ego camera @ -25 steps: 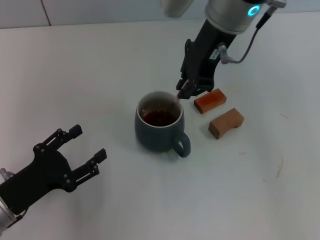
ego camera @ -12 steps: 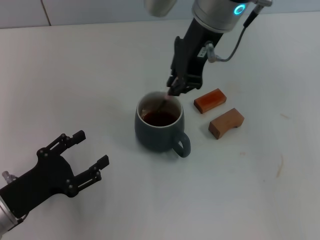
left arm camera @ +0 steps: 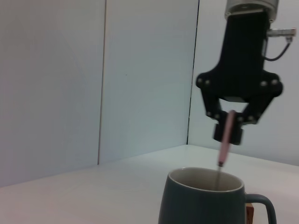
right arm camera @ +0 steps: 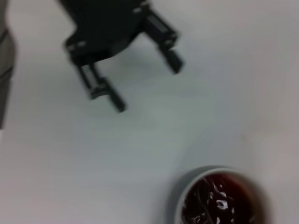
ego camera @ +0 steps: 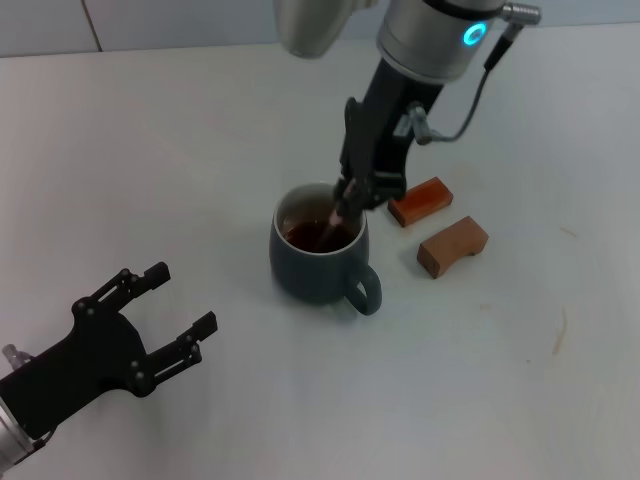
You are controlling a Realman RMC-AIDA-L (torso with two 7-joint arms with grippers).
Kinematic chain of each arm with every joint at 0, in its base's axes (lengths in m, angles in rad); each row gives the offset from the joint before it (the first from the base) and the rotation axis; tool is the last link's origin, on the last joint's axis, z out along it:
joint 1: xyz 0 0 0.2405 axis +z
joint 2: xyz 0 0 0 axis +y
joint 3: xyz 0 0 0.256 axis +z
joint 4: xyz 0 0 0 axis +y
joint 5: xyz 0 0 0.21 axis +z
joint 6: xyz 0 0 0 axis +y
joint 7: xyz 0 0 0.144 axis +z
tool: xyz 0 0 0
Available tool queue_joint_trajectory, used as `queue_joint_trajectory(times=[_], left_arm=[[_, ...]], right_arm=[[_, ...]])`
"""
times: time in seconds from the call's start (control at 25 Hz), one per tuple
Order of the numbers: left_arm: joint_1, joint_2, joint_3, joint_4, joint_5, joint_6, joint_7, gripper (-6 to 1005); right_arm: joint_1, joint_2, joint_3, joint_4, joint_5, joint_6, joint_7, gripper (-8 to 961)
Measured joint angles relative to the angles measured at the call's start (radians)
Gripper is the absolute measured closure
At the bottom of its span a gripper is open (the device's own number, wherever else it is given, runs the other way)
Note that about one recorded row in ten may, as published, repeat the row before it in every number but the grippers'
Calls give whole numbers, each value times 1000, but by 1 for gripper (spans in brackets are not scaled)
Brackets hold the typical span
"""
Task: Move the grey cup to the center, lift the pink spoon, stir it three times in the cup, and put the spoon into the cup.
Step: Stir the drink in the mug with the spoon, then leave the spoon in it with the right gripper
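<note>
Left claw (ego camera: 165, 310): nearest to the robot, low over the bare desk (ego camera: 150, 150), well apart from the cup. Its fingers (ego camera: 197, 330) are spread wide and hold nothing. It is just waiting.

Grey cup (ego camera: 318, 260): stands upright near the middle of the desk. Dark red-brown drink is inside. Its handle points toward the robot and a bit to the right.

Pink spoon (left arm camera: 226, 139): stands almost straight up. The pink handle is at the top and the metal end goes down past the rim into the cup.

Right claw (ego camera: 352, 196): hangs right over the far side of the cup, pinched tight on the top of the spoon handle.

Step now: I think this is the stirring part.

How to stir well: go round in small, slow circles. Keep the spoon end down in the drink and away from the cup wall, so the cup does not slide or tip. Keep the pinch tight until the stirs are done, then let go low.

Brown blocks (ego camera: 452, 246): two of them lie on the desk beside the cup, on the right, a bit farther back. Do not bump them.
</note>
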Motion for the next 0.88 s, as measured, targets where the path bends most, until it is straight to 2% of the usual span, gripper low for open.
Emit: queue_joint_trajectory(times=[0.28,0.48,0.64,0.88], left_arm=[[3,1,0,0,0,2,0,179],[3,1,0,0,0,2,0,179],[3,1,0,1,0,3,0,179],[3,1,0,5,0,5,-1,179]], right_arm=[[7,-3,-16,-3,-88,21,67,831],[10,1,-38,-12,-44,-30,59,831],[8,-1,-38,-18,2,-17,50,832],[12,-3,-43,-16,-69,18,88,831]])
